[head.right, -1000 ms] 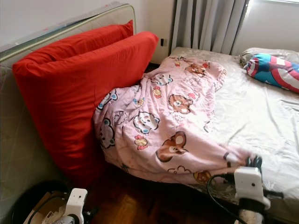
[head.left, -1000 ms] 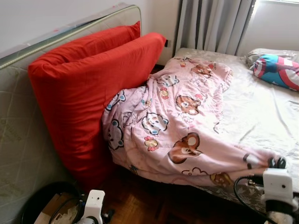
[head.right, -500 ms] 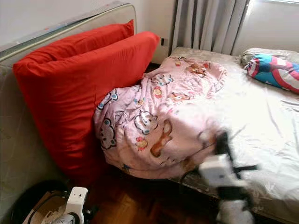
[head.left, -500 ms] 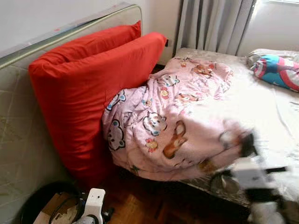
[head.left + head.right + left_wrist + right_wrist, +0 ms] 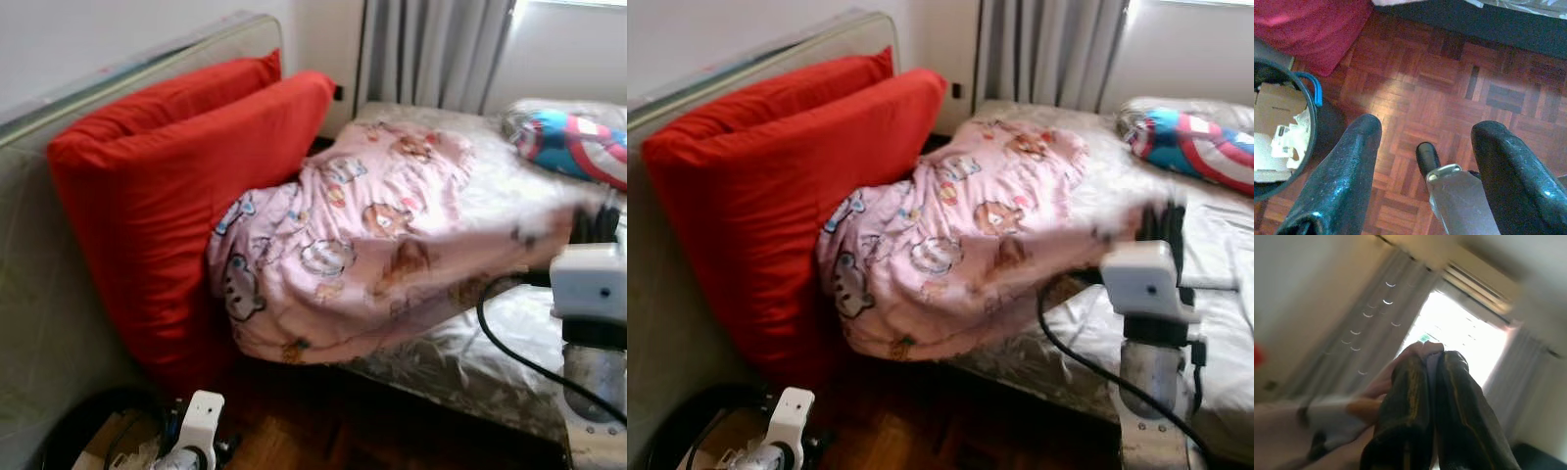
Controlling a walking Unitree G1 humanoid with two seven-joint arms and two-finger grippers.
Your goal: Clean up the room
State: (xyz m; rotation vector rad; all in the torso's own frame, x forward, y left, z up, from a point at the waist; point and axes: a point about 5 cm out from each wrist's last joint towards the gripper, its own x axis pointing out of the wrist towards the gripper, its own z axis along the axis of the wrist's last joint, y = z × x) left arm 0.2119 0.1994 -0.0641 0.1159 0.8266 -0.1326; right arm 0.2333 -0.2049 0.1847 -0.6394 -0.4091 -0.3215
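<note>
A pink cartoon-print blanket (image 5: pixel 372 245) lies bunched on the left side of the bed (image 5: pixel 460 362). Its near corner is lifted off the mattress and stretched toward my right gripper (image 5: pixel 1166 217). In the right wrist view that gripper (image 5: pixel 1432 357) is shut, with a fold of the pink blanket (image 5: pixel 1376 387) pinched between its fingers. My left gripper (image 5: pixel 1427 128) hangs low over the parquet floor, open, with nothing between its fingers.
Two big red cushions (image 5: pixel 167 196) lean on an upright mattress (image 5: pixel 39 323) left of the bed. A blue and red pillow (image 5: pixel 573 142) lies at the bed's head. Grey curtains (image 5: pixel 431 49) hang behind. A black bin (image 5: pixel 1283 132) with cardboard and paper stands beside my left gripper.
My right gripper has risen and moved toward the bed's head with the blanket corner, pulling that edge up off the bed's near side. The left arm has stayed put.
</note>
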